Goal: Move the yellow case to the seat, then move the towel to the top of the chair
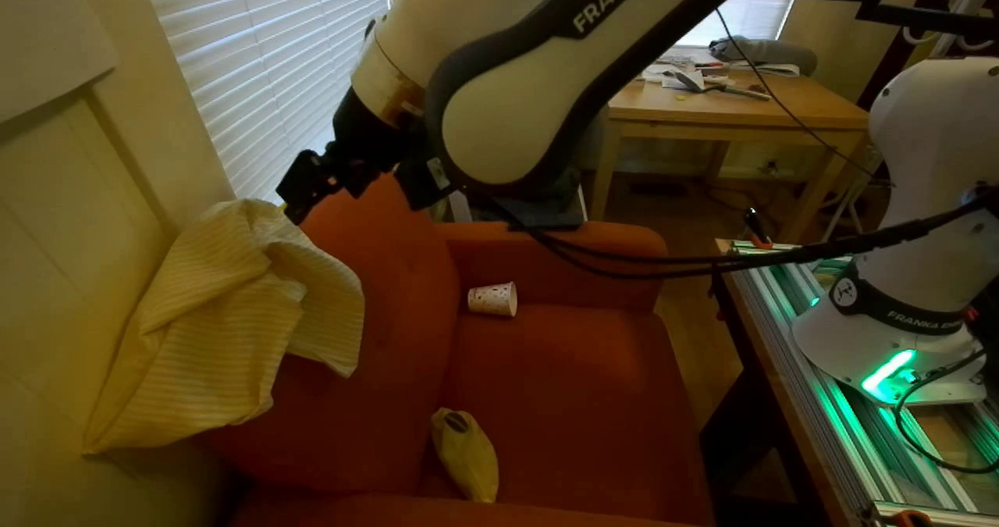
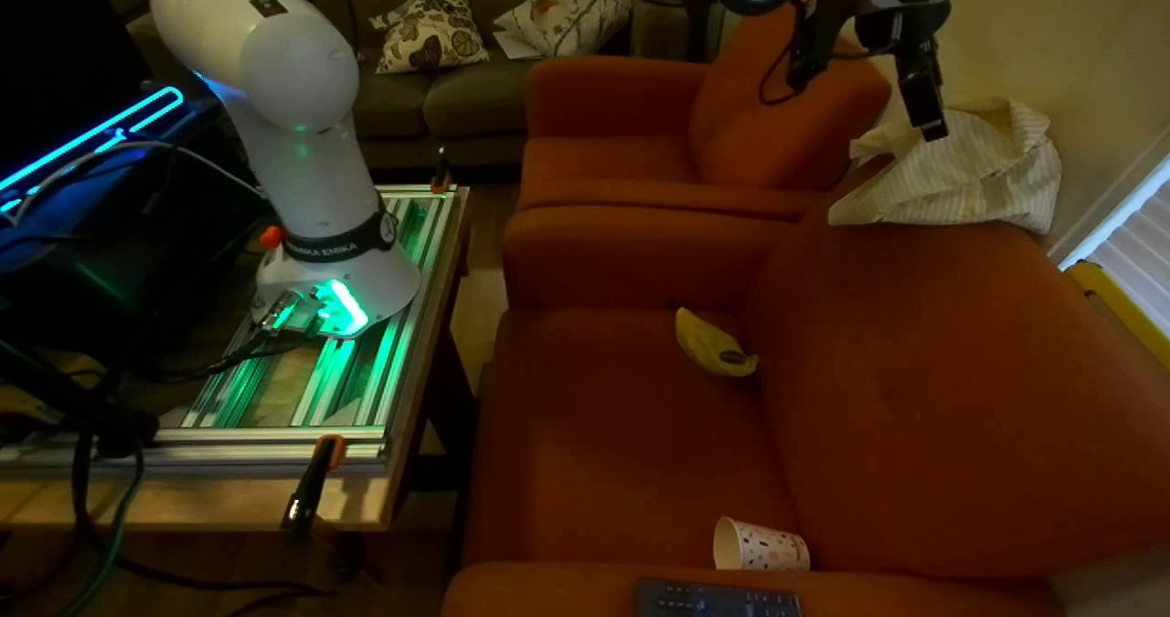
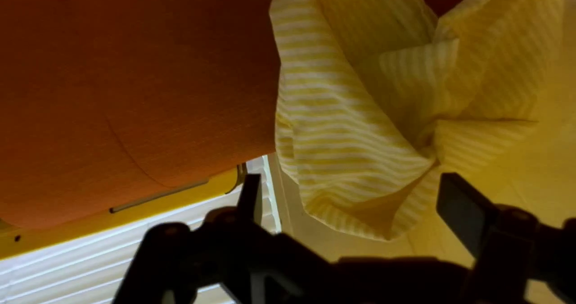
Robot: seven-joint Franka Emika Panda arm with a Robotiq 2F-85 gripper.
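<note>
The yellow case point(image 1: 467, 458) lies on the orange seat near the backrest, and it shows there in an exterior view point(image 2: 711, 345) too. The striped yellow-white towel point(image 1: 226, 324) is draped in folds over the top of the chair back by the wall; it also shows in an exterior view point(image 2: 969, 169). My gripper point(image 1: 300, 191) is at the top edge of the towel; it also shows in an exterior view point(image 2: 928, 114). In the wrist view my gripper point(image 3: 351, 191) is open, with the towel point(image 3: 346, 133) ahead between the fingers, apparently not gripped.
A speckled paper cup point(image 1: 492, 299) lies on its side on the seat. A remote point(image 2: 717, 599) rests on the armrest. A wall and window blinds point(image 1: 257, 51) stand close behind the chair. A yellow bar point(image 3: 180, 197) shows behind the backrest. Another orange armchair point(image 2: 612, 96) stands alongside.
</note>
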